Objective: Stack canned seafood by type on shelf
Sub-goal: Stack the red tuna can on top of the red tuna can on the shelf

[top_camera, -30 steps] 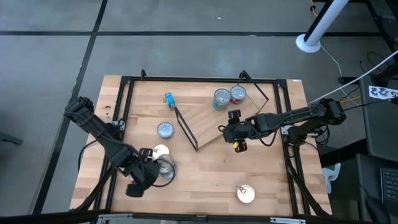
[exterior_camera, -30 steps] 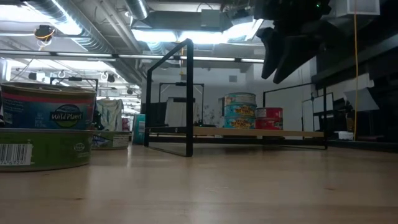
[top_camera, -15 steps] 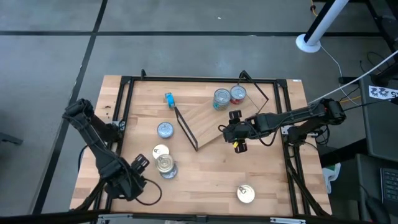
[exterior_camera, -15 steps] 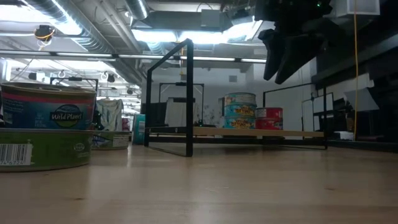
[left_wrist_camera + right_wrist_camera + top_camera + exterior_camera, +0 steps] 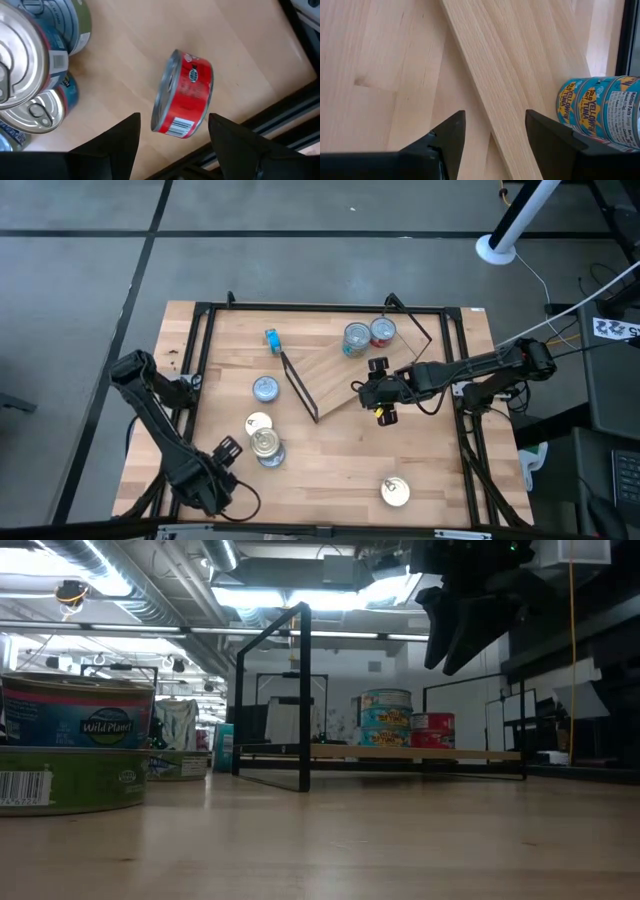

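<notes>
A red tin (image 5: 185, 95) lies tipped on its side on the tabletop just beyond my left gripper (image 5: 174, 119), whose open fingers stand apart from it near the table's near-left corner (image 5: 218, 468); the high view hides this tin. Beside it stands a two-tin stack (image 5: 265, 446), a blue tin on a green one (image 5: 75, 740). The shelf (image 5: 335, 375) is a slanted light board carrying a blue-tin stack (image 5: 356, 338) and another red tin (image 5: 382, 330). My right gripper (image 5: 380, 398) hovers open over the shelf's near edge (image 5: 510, 65), above the table (image 5: 465, 630).
Loose tins lie on the table: one silver-lidded (image 5: 264, 388), one pale-lidded (image 5: 258, 423), one near the near edge (image 5: 396, 492), and a blue one on its edge (image 5: 272, 338). A black wire frame (image 5: 300, 690) rises at the shelf's end. Black rails border the tabletop (image 5: 200, 340).
My left gripper has drawn away from the two-tin stack toward the table's near-left corner. The stack stands where it was. My right arm has kept still.
</notes>
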Controlling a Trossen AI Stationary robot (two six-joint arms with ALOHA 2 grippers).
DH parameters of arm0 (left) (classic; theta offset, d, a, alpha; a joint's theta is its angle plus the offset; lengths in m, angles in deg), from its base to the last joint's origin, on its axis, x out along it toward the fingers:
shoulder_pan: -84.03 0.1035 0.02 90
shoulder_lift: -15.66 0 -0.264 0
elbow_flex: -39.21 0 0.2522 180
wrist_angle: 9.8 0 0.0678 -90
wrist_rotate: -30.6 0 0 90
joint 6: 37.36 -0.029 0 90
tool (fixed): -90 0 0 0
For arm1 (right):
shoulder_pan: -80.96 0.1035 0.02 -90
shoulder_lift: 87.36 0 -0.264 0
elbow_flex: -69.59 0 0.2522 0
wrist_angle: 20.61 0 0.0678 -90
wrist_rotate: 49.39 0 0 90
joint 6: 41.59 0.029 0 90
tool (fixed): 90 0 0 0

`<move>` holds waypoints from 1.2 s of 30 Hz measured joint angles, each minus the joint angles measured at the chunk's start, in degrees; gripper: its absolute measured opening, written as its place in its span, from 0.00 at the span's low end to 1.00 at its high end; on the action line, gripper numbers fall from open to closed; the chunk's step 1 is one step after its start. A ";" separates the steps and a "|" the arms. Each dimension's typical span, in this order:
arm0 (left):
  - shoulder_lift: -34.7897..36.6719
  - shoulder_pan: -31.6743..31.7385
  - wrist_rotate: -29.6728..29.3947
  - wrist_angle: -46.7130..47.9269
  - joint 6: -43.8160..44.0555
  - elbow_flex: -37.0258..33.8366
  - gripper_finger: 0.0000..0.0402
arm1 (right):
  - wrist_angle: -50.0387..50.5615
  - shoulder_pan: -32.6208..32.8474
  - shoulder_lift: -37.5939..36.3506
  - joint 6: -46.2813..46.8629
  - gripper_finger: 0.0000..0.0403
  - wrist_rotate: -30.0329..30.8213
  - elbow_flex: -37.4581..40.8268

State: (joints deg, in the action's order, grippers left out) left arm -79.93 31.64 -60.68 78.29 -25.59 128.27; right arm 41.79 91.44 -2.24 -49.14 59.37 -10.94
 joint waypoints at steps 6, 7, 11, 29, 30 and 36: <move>-0.18 -1.35 0.00 -0.48 0.28 0.00 0.57 | -0.04 0.00 0.00 0.00 0.51 0.00 0.00; -0.18 -1.57 0.00 -0.52 0.28 0.00 0.57 | -0.02 0.00 0.00 0.00 0.51 0.00 0.00; -0.18 -1.90 0.07 -0.83 0.42 0.00 0.57 | -0.03 0.00 0.00 0.00 0.51 0.00 0.00; -2.76 -2.03 0.00 -2.25 -0.31 -2.07 0.57 | -0.07 0.00 0.00 0.00 0.51 0.00 0.00; -3.03 -2.03 0.00 -2.63 -0.31 -2.70 0.57 | -0.06 0.00 0.00 0.00 0.51 0.00 0.00; -3.68 -2.03 -0.03 -7.51 -0.26 -5.94 0.57 | -0.05 0.00 0.00 0.00 0.51 0.00 0.00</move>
State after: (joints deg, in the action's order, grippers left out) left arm -83.61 29.62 -60.70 70.78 -25.85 122.34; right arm 41.74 91.44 -2.24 -49.14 59.37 -10.94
